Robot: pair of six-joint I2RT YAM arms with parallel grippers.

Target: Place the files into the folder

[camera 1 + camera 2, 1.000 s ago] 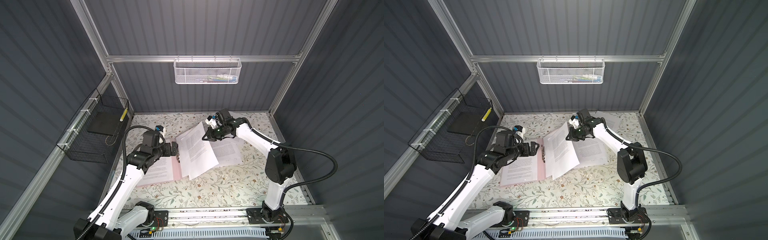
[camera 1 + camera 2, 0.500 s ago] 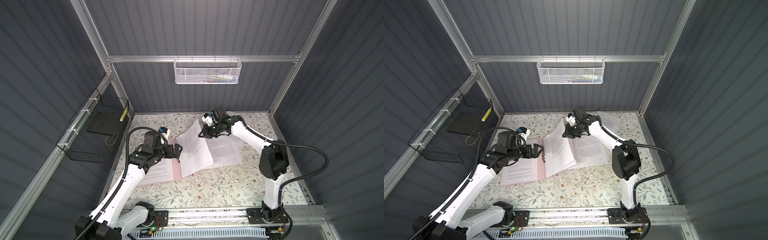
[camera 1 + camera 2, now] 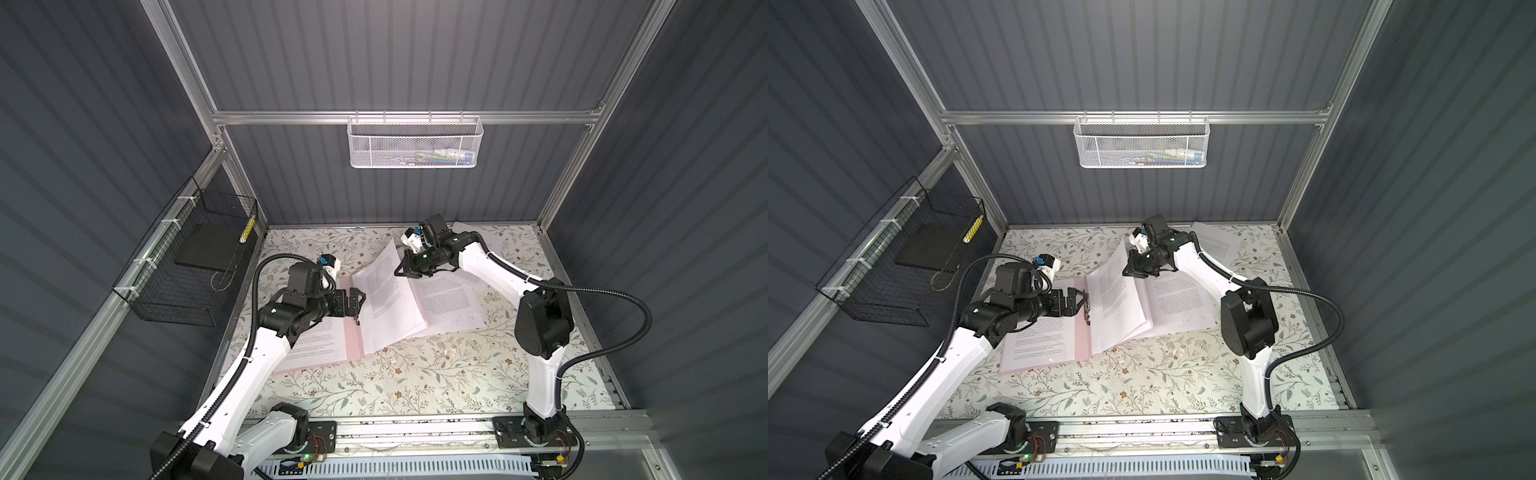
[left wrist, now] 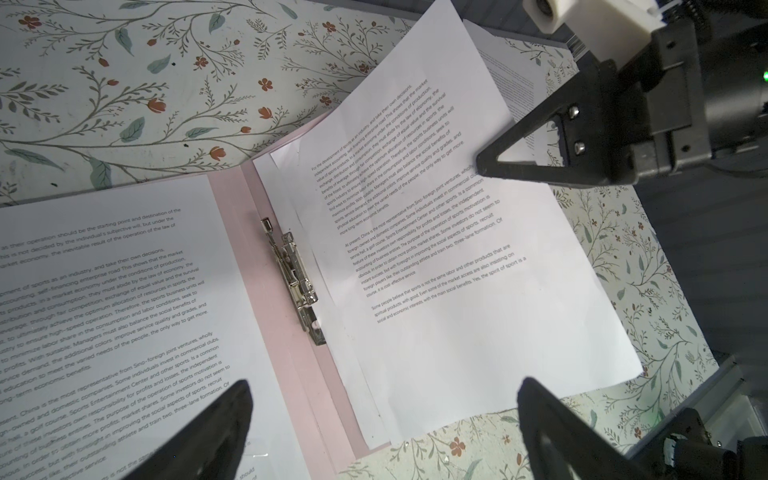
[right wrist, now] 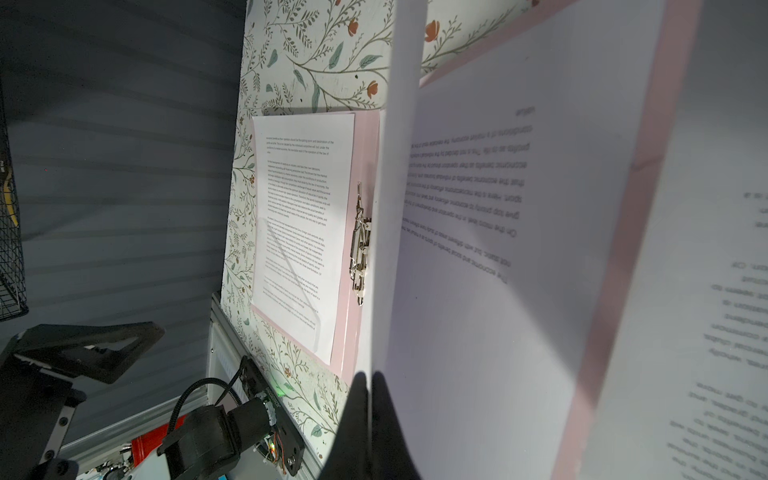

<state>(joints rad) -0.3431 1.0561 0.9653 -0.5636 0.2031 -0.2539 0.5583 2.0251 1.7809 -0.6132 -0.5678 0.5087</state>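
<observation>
Over the counter (image 3: pixel 415 386) in both top views, the folder (image 3: pixel 354 345) lies open; the right end effector (image 3: pixel 401 272) pinches a sheet (image 3: pixel 386 299), tilting it toward the spine, probably to lay it inside; left wrist view: the left end effector (image 4: pixel 384 395) hangs released by the clip (image 4: pixel 293 274), seemingly ready to work it; right wrist view: clenched fingertips (image 5: pixel 357 415) grip the sheet's edge.

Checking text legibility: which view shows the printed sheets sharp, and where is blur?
Left wrist view: print on the files is sharp. Right wrist view: pages near the lens blur; the far page on the folder is sharp. Both top views: print too small.
</observation>
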